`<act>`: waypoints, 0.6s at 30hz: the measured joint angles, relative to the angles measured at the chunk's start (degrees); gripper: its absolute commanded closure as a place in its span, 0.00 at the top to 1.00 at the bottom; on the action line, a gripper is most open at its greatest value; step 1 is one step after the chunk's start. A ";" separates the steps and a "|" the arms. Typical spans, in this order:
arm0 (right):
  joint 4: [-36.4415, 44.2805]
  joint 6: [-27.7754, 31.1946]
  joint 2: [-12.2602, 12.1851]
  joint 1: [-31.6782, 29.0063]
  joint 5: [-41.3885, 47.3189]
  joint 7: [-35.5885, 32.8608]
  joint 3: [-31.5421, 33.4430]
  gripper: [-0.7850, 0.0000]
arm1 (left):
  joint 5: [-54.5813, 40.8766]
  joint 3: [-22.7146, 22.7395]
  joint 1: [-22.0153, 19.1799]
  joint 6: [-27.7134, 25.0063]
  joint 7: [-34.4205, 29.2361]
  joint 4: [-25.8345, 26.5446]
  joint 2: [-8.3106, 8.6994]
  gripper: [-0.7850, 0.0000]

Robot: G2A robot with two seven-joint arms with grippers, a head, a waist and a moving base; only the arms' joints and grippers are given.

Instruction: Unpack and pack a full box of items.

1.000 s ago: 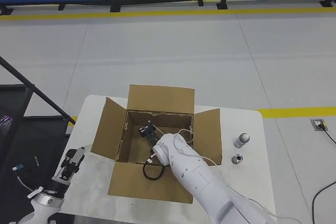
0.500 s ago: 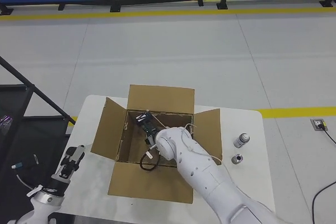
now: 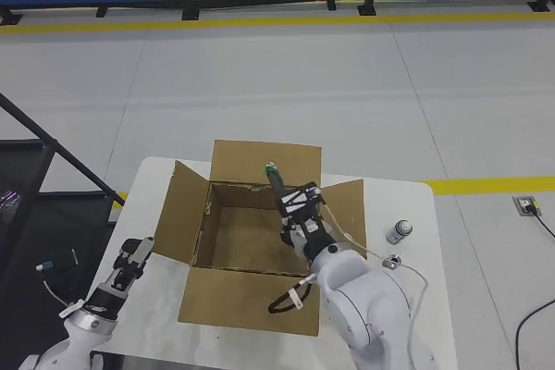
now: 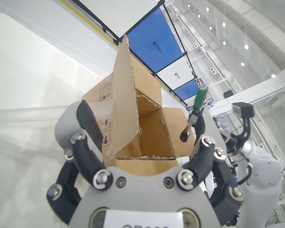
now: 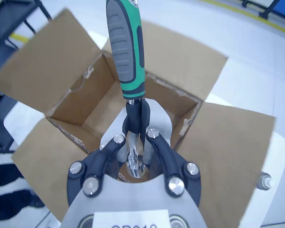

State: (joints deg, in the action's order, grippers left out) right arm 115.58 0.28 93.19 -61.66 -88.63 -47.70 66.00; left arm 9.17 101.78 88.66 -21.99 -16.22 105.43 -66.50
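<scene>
The right gripper (image 5: 135, 112) is moving fast above the open box (image 3: 259, 162) near its back wall, clamped on the metal neck of a green-handled ratchet (image 5: 127, 41). The left gripper (image 3: 139, 250) is being held with fingers apart over the table (image 3: 407, 305), near the box's left flap.

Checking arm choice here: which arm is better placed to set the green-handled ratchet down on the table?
Right. The right gripper is shut on the ratchet above the open box, and the small can stands on the table at that side. The left gripper is open, empty, beside the opposite flap.
</scene>
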 measured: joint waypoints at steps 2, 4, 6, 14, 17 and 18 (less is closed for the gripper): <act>4.23 -0.91 -0.28 -2.63 -1.12 2.31 1.34 0.00 | -0.01 -0.09 -0.05 -0.07 -0.07 -0.16 0.01 1.00; 8.68 -2.75 -0.57 -5.32 -3.39 2.70 3.13 0.00 | -0.05 -0.13 -0.09 -0.10 -0.19 -0.29 0.02 1.00; 13.08 -4.83 -0.79 -7.59 -5.75 1.38 5.30 0.00 | -0.14 -0.15 -0.12 -0.15 -0.41 -0.39 0.04 1.00; 18.58 -12.33 -1.23 -12.48 -5.66 -7.54 18.36 0.00 | -0.36 -0.68 -1.32 -0.02 -1.71 -1.14 0.15 1.00; 13.07 -9.72 -1.61 -10.40 -0.13 -13.96 25.23 0.00 | 0.08 -1.31 -2.07 -0.05 -2.29 -1.04 0.19 1.00; 9.85 -8.83 -1.80 -9.13 1.89 -16.06 27.78 0.00 | 0.15 -1.45 -2.28 0.06 -2.33 -0.97 0.20 1.00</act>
State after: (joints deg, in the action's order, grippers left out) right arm 125.43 -8.55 91.39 -70.80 -86.75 -63.76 93.77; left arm 9.32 100.34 86.37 -21.93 -18.55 104.46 -66.29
